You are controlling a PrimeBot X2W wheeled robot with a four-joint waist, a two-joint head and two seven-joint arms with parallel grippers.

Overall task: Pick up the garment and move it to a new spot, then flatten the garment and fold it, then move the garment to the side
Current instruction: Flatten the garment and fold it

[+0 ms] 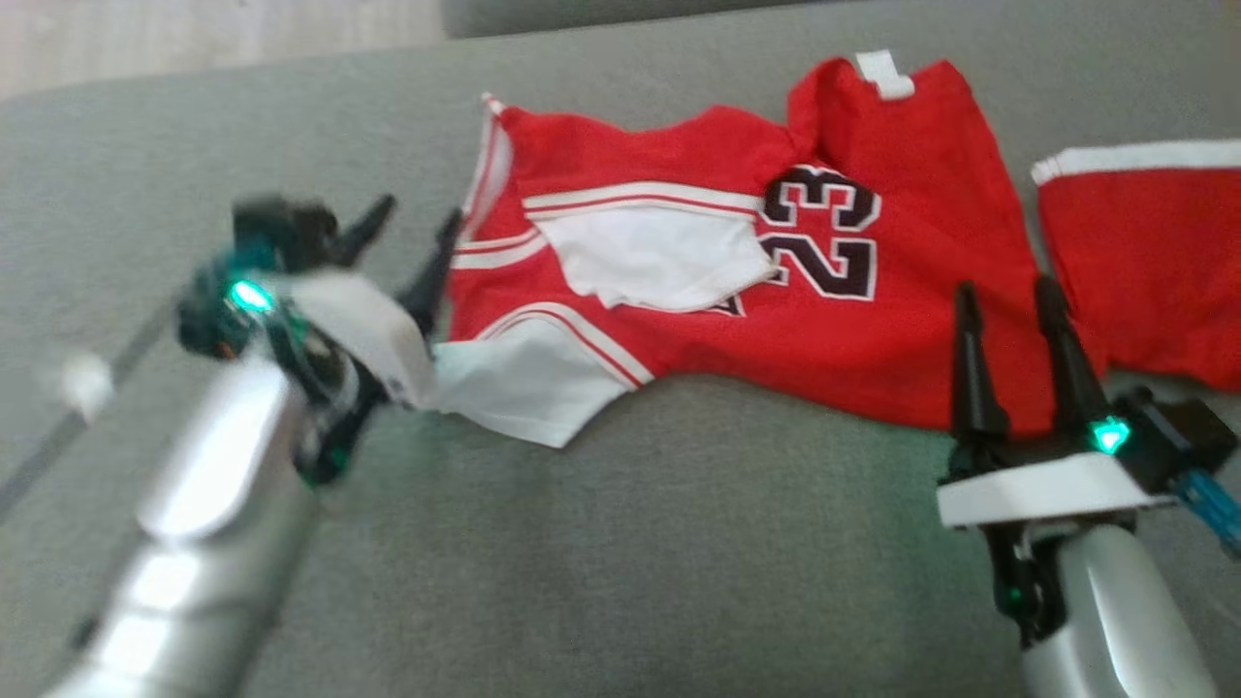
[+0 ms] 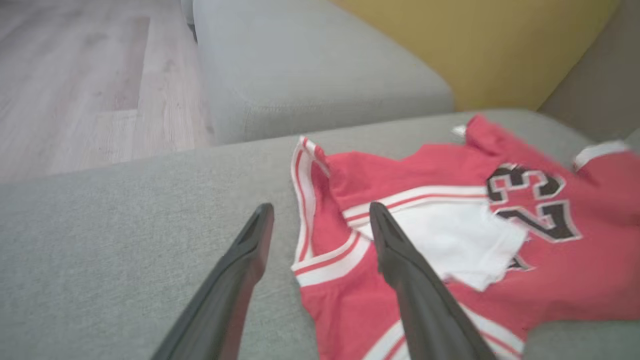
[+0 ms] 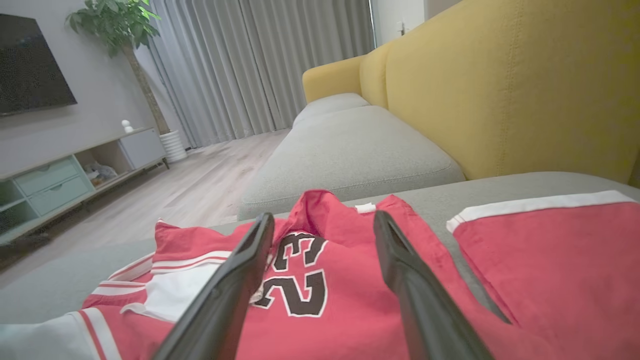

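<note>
A red jersey [image 1: 873, 310] with white trim and a black "23" lies crumpled on the grey sofa seat, partly folded over itself; it shows too as the jersey [image 2: 450, 280] and the jersey [image 3: 320, 310]. My left gripper [image 1: 417, 228] stands open at the jersey's left edge, and in the left wrist view the left gripper [image 2: 320, 212] has one finger over the grey seat and one over the cloth. My right gripper [image 1: 1008, 291] is open above the jersey's lower right edge, with nothing between its fingers; the right gripper [image 3: 322, 222] points at the "23".
A second red garment with a white band [image 1: 1144, 262] lies at the right, close to the jersey. The yellow sofa backrest [image 3: 500, 90] rises behind. Another grey seat cushion [image 2: 310, 65] lies beyond, with wooden floor [image 2: 75, 80] past the sofa's edge.
</note>
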